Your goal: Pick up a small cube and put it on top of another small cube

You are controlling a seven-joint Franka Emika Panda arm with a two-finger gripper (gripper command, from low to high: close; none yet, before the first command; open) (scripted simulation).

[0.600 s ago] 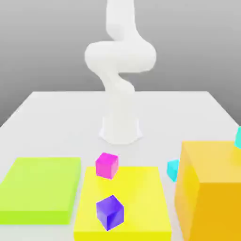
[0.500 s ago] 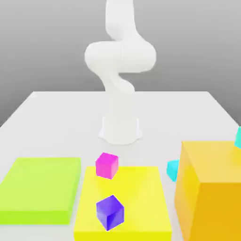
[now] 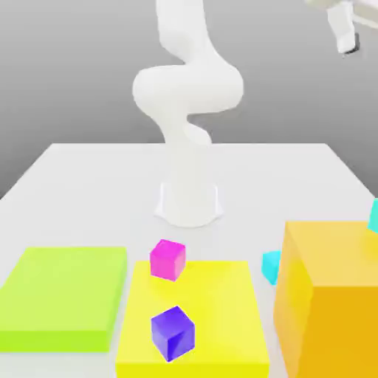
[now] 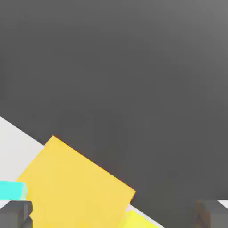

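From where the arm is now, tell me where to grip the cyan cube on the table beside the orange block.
Grip the cyan cube across two opposite vertical faces, coming straight down from above. It sits on the table, partly hidden by the big orange block on the exterior view's right, so a sideways approach would likely hit it. The open pincer is high above.

We see the gripper point(image 3: 347, 33) high above the table point(image 3: 88, 184), fingers point(image 4: 15, 216) spread wide, open air beneath. The orange block point(image 3: 325, 295) walls off the small cube point(image 3: 271, 266) from 3 o'clock. At 9 o'clock, the magenta cube point(image 3: 167, 259) stands well apart, leaving clearance.
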